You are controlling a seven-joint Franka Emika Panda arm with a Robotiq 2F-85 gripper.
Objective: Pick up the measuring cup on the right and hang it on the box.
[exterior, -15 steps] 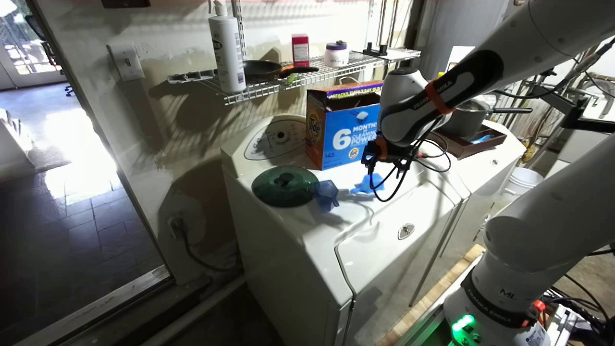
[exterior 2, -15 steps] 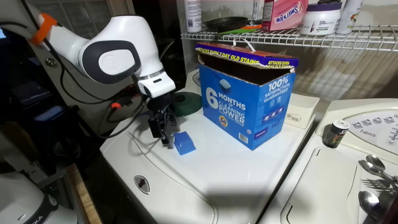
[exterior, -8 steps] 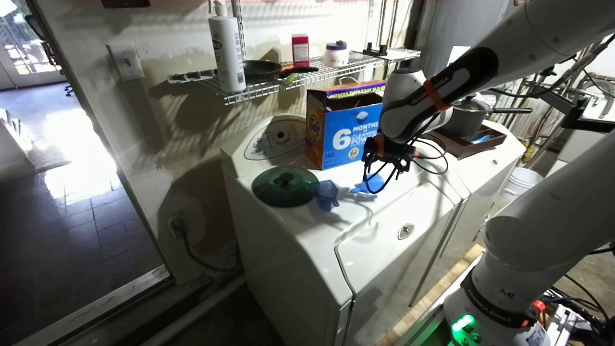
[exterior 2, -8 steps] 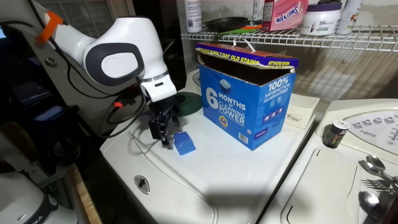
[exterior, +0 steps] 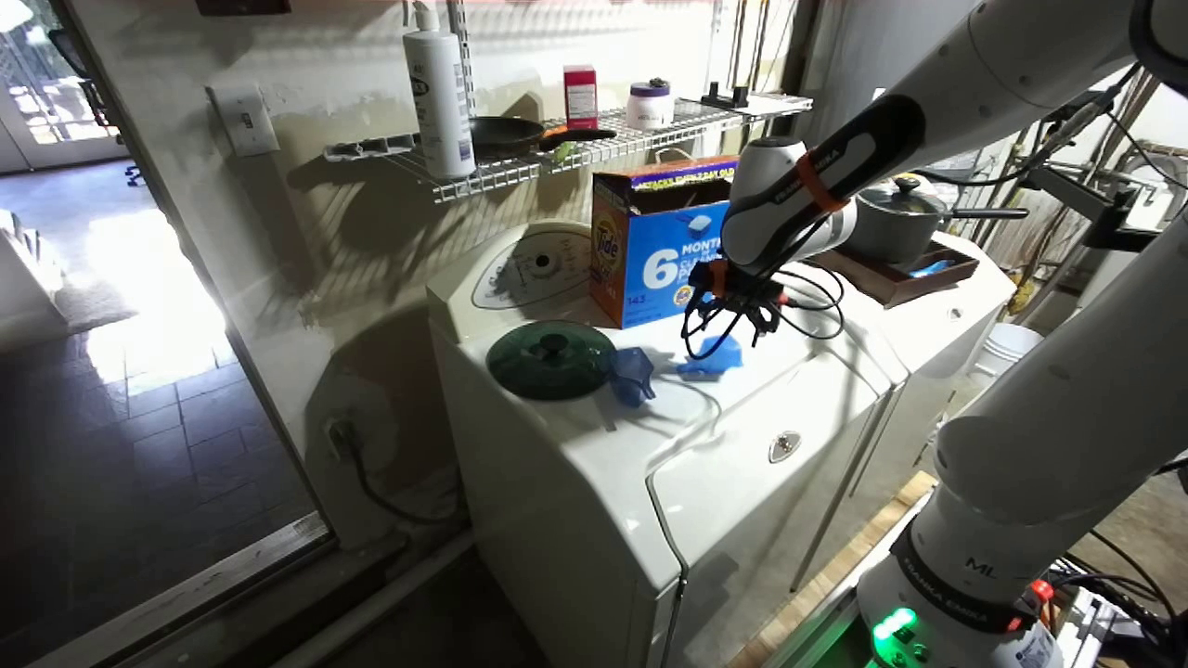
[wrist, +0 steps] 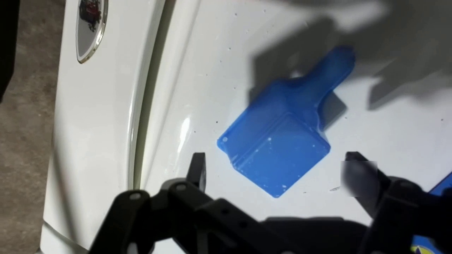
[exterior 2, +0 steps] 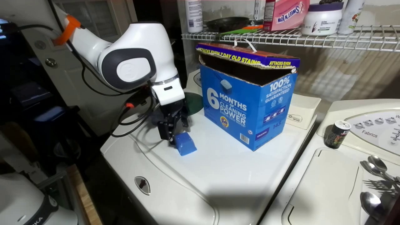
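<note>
The gripper is spread wide and holds nothing, so the step in hand looks to be the grasp. It should go best with the angle settled first: the cup lies at a slant to the fingers, and a straight squeeze would likely catch corners and spin it. Better to turn until two opposite sides face the fingers, shift toward the handle so they straddle the body's middle, then lower and close gently, since light plastic may flex or skid. Leaving the handle free seems wise; it is probably what will hook onto the box. The cup rests on the white machine, apart from the box and before its blue face, and in an exterior view it is the right-hand of two, its twin sitting beside the lid. In the wrist view the cup's near corner shows between the fingertips, most of the body and the handle reaching beyond them, and neither finger appears to touch it. How high the tips hang above the machine is hard to judge from these angles, so a slow descent is called for.
</note>
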